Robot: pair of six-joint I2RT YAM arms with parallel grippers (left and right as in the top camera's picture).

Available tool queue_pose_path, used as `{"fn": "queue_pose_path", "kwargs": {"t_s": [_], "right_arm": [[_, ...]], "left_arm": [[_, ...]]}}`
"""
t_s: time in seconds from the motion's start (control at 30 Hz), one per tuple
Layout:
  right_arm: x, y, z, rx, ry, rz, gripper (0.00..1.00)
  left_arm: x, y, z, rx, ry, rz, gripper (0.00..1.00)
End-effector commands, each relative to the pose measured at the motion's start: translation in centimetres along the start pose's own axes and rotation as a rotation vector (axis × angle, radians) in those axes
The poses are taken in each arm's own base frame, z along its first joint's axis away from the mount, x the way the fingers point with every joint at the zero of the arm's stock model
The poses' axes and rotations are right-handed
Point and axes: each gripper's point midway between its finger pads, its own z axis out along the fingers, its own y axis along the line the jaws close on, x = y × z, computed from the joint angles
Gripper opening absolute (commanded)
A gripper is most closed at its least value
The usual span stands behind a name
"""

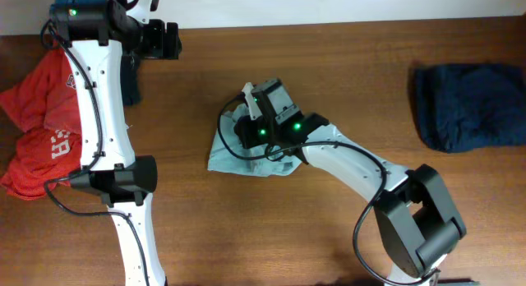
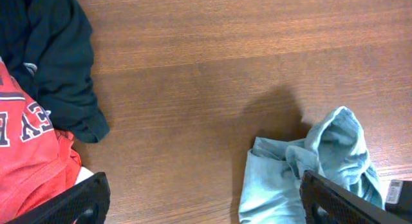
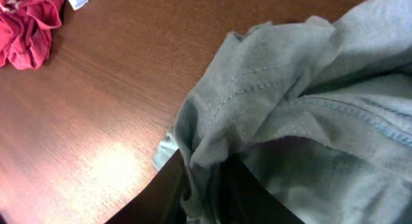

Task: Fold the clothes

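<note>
Overhead: the pale grey-blue T-shirt point(image 1: 246, 159) lies crumpled at the centre of the table point(image 1: 345, 56), with the right gripper point(image 1: 246, 113) down on its upper edge. The left gripper point(image 1: 164, 39) sits at the upper left, well apart from the shirt and above the red tees point(image 1: 37, 138). A navy garment point(image 1: 472, 105) lies at the far right.

Left wrist: the left gripper point(image 2: 205, 185) is spread wide with nothing between its fingers. The pale grey-blue T-shirt point(image 2: 315, 166) is heaped at the lower right, with a dark garment point(image 2: 58, 63) and the red tees point(image 2: 26, 153) at the left.

Right wrist: the right gripper point(image 3: 196, 185) is clamped on a bunched ridge of the pale grey-blue T-shirt point(image 3: 309, 102), seemingly several layers thick. The shirt looks far from flat, so spreading it likely comes first. A slow lift and outward draw should let the layers fall open. The free claw would best take an opposite edge, or the whole wad may just drag along.
</note>
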Motion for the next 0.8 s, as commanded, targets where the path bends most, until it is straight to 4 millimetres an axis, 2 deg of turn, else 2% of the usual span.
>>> {"fn": "queue_pose_path", "kwargs": {"t_s": [0.0,0.13,0.27,0.3,0.37,0.4,0.43,0.5,0.63,0.77], "right_arm": [[-1.4,2.7,-0.4,-0.044,-0.033,-0.033,0.2],[-1.3,5.3,-0.3,-0.072,-0.039,-0.079,0.2],[0.3,6.1,1.3,-0.023,-0.022,-0.107,0.21],[0.6,5.9,1.8,-0.004,-0.018,-0.103,0.28],[1.4,5.9,2.6,0.016,-0.007,-0.092,0.61],[1.7,6.1,3.0,0.013,0.0,-0.095,0.73],[2.0,6.3,3.2,0.009,0.007,-0.096,0.8],[2.5,6.7,3.4,0.003,0.018,-0.103,0.86],[2.7,7.8,3.1,-0.035,0.033,-0.11,0.9],[0.4,8.6,0.1,-0.024,0.028,-0.118,0.9]], "left_arm": [[-0.3,0.1,-0.7,-0.009,-0.022,-0.009,0.94],[-0.3,0.1,-0.7,-0.01,-0.023,-0.009,0.94],[-0.3,0.1,-0.7,-0.009,-0.023,-0.008,0.94],[-0.3,0.1,-0.7,-0.009,-0.023,-0.008,0.94],[-0.3,0.1,-0.7,-0.009,-0.022,-0.009,0.94],[-0.3,0.1,-0.7,-0.009,-0.022,-0.009,0.94],[-0.3,0.1,-0.7,-0.009,-0.021,-0.009,0.95],[-0.3,0.2,-0.7,-0.01,-0.021,-0.009,0.95],[-0.5,0.4,-0.7,-0.02,-0.028,-0.001,0.95],[-0.8,1.4,-0.9,-0.029,-0.043,-0.016,0.95]]}}
